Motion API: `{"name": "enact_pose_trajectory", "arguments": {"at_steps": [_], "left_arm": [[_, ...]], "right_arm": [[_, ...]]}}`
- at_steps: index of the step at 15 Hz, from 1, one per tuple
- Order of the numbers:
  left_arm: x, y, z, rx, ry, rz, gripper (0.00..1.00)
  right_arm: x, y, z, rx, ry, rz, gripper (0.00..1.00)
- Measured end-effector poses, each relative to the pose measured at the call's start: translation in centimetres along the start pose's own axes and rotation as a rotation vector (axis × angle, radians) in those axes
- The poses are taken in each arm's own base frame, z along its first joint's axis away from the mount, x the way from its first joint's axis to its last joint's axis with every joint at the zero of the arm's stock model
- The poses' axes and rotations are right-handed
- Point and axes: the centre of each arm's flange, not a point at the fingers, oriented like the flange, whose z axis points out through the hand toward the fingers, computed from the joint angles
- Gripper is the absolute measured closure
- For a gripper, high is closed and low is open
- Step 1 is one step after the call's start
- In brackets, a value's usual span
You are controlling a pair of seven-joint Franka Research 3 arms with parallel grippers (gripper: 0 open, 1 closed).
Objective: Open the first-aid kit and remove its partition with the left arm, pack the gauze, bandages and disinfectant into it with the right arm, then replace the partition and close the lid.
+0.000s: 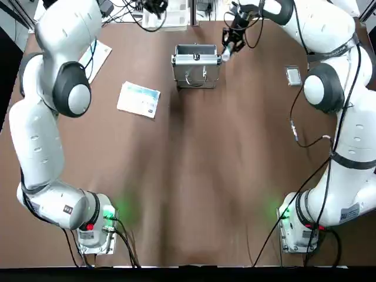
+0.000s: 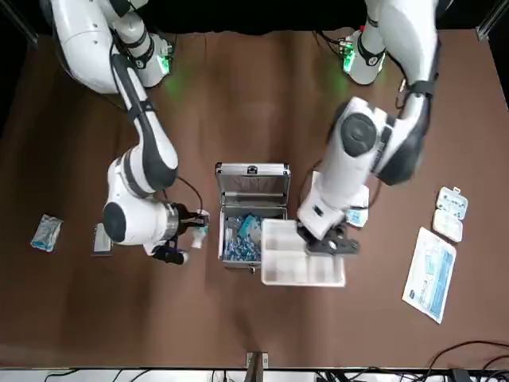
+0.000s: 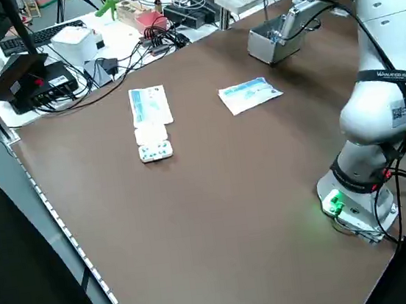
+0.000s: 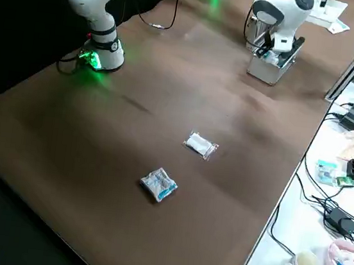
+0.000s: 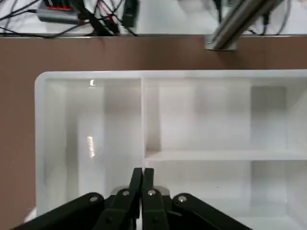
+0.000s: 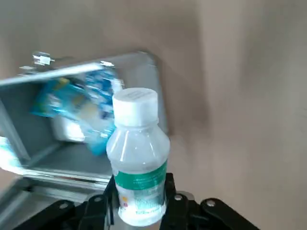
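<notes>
Here the right gripper (image 2: 193,231) clamps the disinfectant (image 6: 137,155) just beside the open kit (image 2: 248,227), above its rim; blue packets (image 2: 241,235) lie inside. The left gripper (image 5: 142,179) pinches the white partition (image 2: 302,263) by its wall, beside the kit.

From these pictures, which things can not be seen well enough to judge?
- Bottom of the first-aid kit, front view: blue packets cover it.
- Kit contents, right wrist view: blurred, partly behind the disinfectant held in the right hand.
- Partition held in the left hand, left wrist view: far end cut off by the edge.
- Two packets, right side view: labels too small.
</notes>
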Motion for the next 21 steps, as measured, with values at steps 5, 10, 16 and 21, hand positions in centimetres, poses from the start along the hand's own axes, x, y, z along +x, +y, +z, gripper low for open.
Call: {"name": "enact_pose_trajectory", "arguments": {"at_steps": [5, 10, 16, 21], "left_arm": [[2.3, -8.9, 4.4, 0.042, -0.059, 0.06, 0.97], [1.5, -12.9, 12.7, 0.06, -0.173, 0.106, 0.97], [0.2, -13.3, 20.4, 0.038, -0.195, 0.16, 0.97], [-0.1, -13.4, 22.0, 0.037, -0.184, 0.093, 0.97]], "right_arm": [[0.0, -3.3, 2.6, 0.054, 0.11, -0.034, 0.6], [-0.5, -4.6, 7.8, 0.042, 0.105, -0.053, 0.6], [-0.8, -5.3, 8.2, 0.042, 0.104, -0.064, 0.46], [-0.7, -5.7, 7.4, 0.052, 0.117, -0.071, 0.14]]}}
